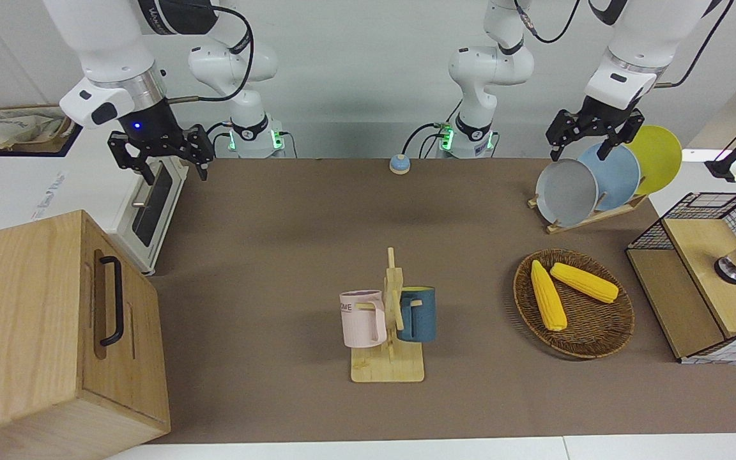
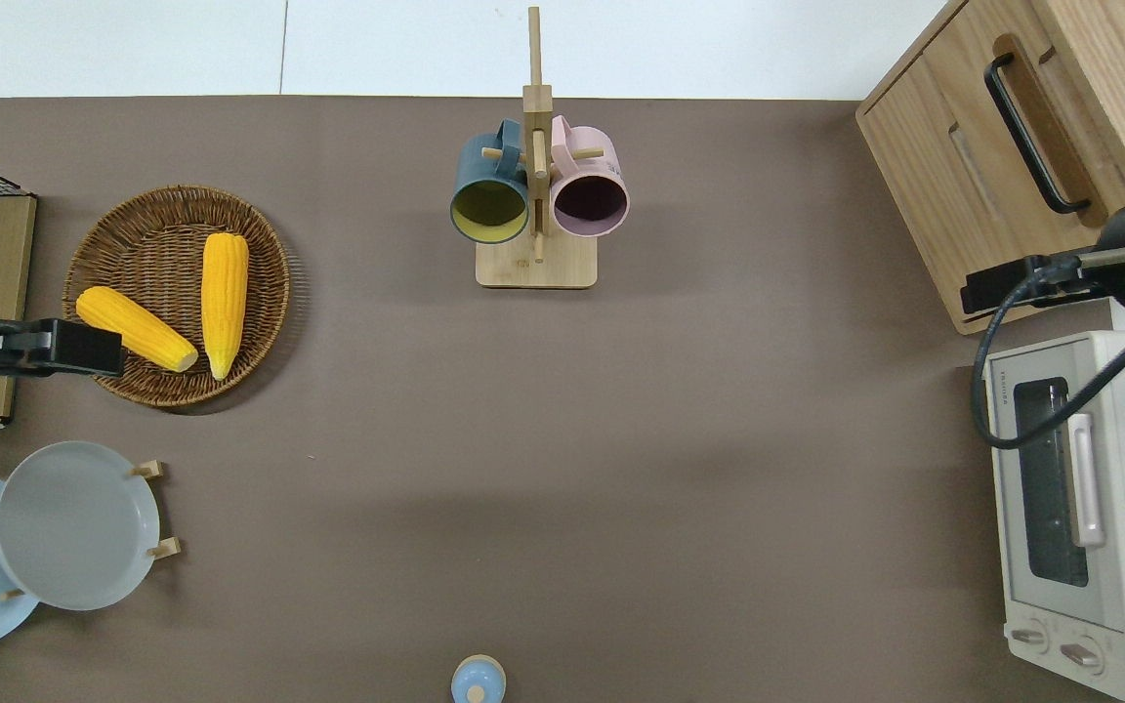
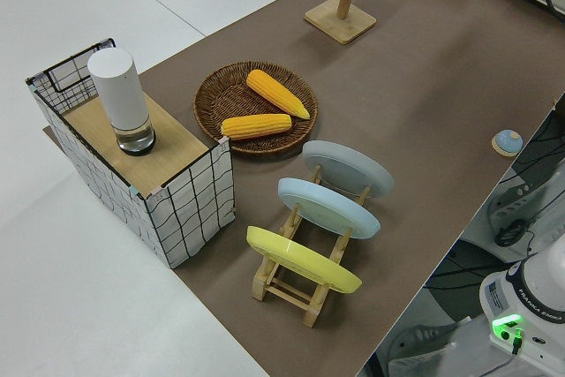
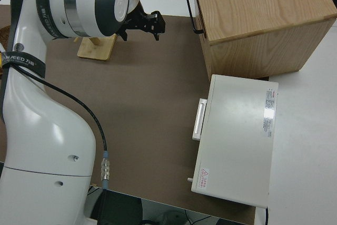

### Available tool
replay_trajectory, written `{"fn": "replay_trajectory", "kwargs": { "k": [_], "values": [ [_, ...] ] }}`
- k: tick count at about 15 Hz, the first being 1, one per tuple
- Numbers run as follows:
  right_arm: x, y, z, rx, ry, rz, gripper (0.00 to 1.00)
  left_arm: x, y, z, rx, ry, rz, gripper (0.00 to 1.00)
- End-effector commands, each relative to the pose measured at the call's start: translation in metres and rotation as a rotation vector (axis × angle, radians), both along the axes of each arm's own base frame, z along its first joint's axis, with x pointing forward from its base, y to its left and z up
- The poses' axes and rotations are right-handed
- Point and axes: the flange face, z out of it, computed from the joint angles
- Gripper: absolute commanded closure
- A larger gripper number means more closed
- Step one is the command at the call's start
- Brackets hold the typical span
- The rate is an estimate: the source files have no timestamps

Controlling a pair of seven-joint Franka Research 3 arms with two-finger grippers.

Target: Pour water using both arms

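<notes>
My two white arms hang over the ends of the brown table [image 1: 291,255]. My right gripper [image 1: 173,171] is open and empty, over the toaster oven [image 1: 151,204]; it also shows in the right side view [image 4: 142,34]. My left gripper [image 1: 577,152] is open and empty, over the table end by the plate rack [image 1: 588,214] and the wire shelf [image 1: 694,281]. A pink mug [image 1: 361,318] and a dark blue mug [image 1: 418,313] hang on a wooden mug tree [image 1: 388,367] at the table's middle. A white cylindrical container [image 3: 121,99] stands on the wire shelf.
A woven basket [image 1: 598,332] holds two corn cobs. Three plates, grey, blue and yellow, stand in the rack. A wooden cabinet [image 1: 42,332] with a black handle stands farther from the robots than the toaster oven. A small blue bell [image 1: 398,164] sits near the robots' bases.
</notes>
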Motion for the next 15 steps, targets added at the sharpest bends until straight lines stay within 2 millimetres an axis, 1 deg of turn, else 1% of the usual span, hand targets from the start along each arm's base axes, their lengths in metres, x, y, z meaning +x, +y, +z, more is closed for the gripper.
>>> {"fn": "replay_trajectory", "kwargs": {
  "k": [1, 2, 3, 4, 5, 6, 7, 8, 9, 10, 11, 13, 15],
  "values": [
    [0.008, 0.029, -0.011, 0.06, -0.072, 0.06, 0.015, -0.004, 0.042, -0.001, 0.013, 0.007, -0.023, 0.0],
    [0.009, 0.052, -0.014, 0.064, -0.095, 0.1, 0.015, -0.005, 0.059, -0.003, 0.014, 0.009, -0.043, 0.01],
    [0.01, 0.072, -0.019, 0.065, -0.107, 0.137, 0.015, -0.006, 0.079, -0.003, 0.015, 0.007, -0.058, 0.0],
    [0.015, 0.089, -0.024, 0.059, -0.138, 0.194, 0.015, -0.008, 0.099, -0.004, 0.015, 0.007, -0.072, 0.0],
    [0.016, 0.102, -0.03, 0.054, -0.16, 0.249, 0.015, -0.01, 0.112, -0.005, 0.009, 0.004, -0.068, 0.01],
    [0.02, 0.117, -0.039, 0.045, -0.188, 0.326, 0.015, -0.013, 0.132, -0.006, 0.012, -0.002, -0.061, 0.01],
    [0.024, 0.13, -0.046, 0.039, -0.199, 0.378, 0.015, -0.013, 0.142, -0.005, 0.011, -0.018, -0.064, 0.01],
    [0.027, 0.139, -0.051, 0.033, -0.214, 0.416, 0.015, -0.012, 0.155, -0.009, 0.015, -0.024, -0.08, 0.0],
    [0.028, 0.152, -0.055, 0.015, -0.235, 0.469, 0.015, -0.011, 0.162, -0.011, 0.017, -0.023, -0.106, 0.01],
    [0.029, 0.161, -0.059, -0.018, -0.249, 0.518, 0.015, -0.013, 0.17, -0.012, 0.016, -0.023, -0.111, 0.0],
    [0.031, 0.17, -0.062, -0.054, -0.266, 0.563, 0.015, -0.016, 0.183, -0.012, 0.019, -0.028, -0.102, 0.0],
    [0.03, 0.191, -0.066, -0.092, -0.309, 0.627, 0.017, -0.016, 0.192, -0.013, 0.026, -0.047, -0.106, 0.01],
    [0.035, 0.198, -0.072, -0.106, -0.334, 0.647, 0.019, -0.017, 0.211, -0.019, 0.027, -0.046, -0.093, 0.0]
  ]
}}
